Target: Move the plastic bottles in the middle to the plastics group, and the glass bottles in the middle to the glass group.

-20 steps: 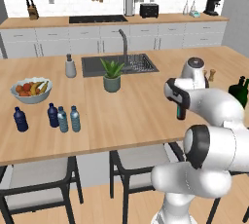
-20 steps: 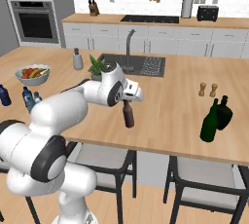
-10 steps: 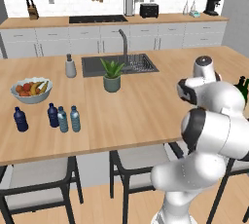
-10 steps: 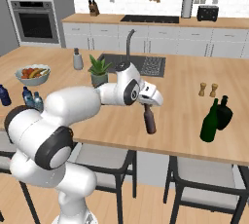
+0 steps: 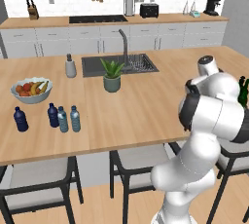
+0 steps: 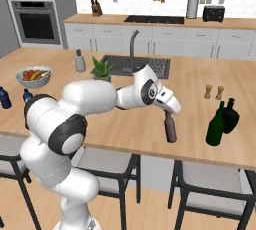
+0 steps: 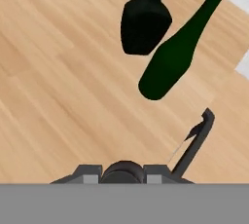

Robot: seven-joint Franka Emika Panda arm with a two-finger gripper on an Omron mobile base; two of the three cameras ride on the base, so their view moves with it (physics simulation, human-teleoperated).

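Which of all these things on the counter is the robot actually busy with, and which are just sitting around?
Part of the job: brown bottle in the gripper; green bottles; pale blue bottles; navy bottles.

Just sitting there: fruit bowl, potted plant, salt and pepper shakers, sink.

White cabinets [image 5: 102, 38], wooden island [image 5: 141, 101]

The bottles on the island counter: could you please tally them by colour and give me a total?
Dark green glass bottles: 2
Brown glass bottle, in the gripper: 1
Pale blue plastic bottles: 2
Dark navy bottles: 2
Total: 7
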